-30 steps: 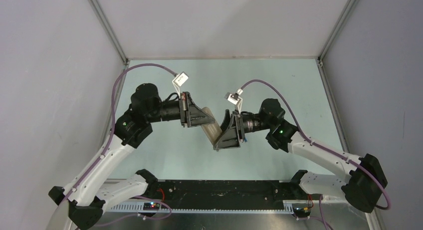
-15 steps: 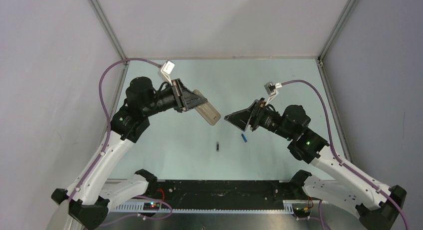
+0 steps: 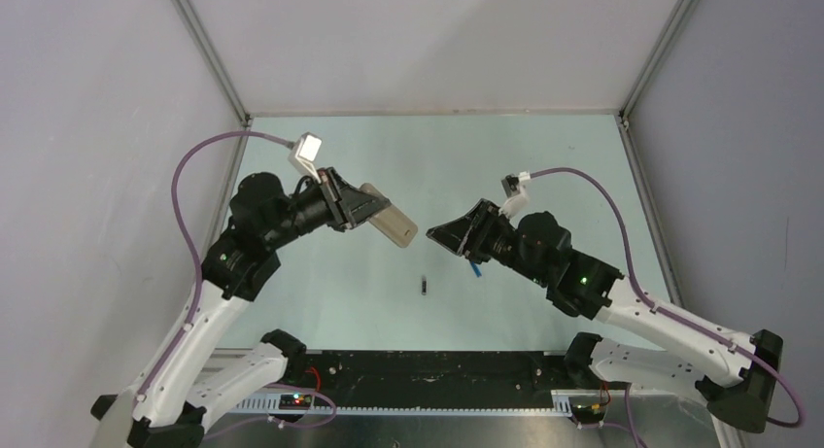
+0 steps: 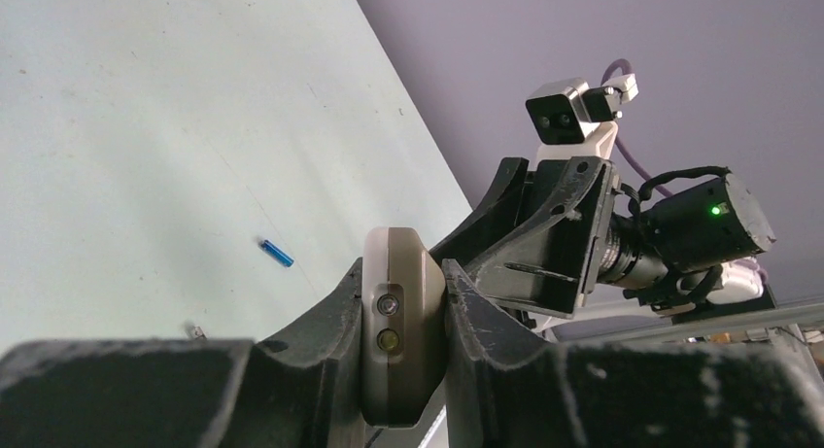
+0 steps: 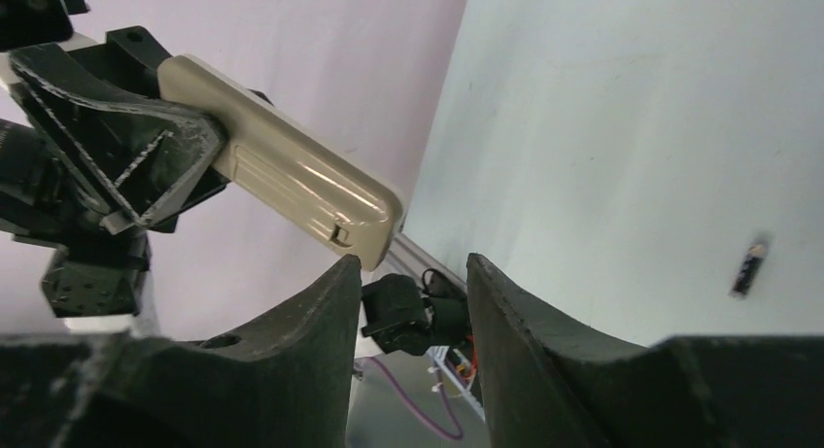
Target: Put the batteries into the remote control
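The remote control (image 3: 391, 222), beige back showing, stays pinched in the left tool (image 3: 369, 208) above the surface (image 3: 321, 292), now drawn slightly leftward. The right tool (image 3: 437, 232), fingers spread and empty, has followed it. Two batteries lie unmoved: the black battery (image 3: 425, 286) in the open, the blue battery (image 3: 476, 269) partly hidden by the right arm (image 3: 544, 254)

The pale green flat tabletop (image 3: 330, 302) is enclosed by plain lilac-grey wall panels (image 3: 428, 40) meeting at silver metal corner posts (image 3: 209, 54), with a black mounting strip (image 3: 437, 365) along its near edge.
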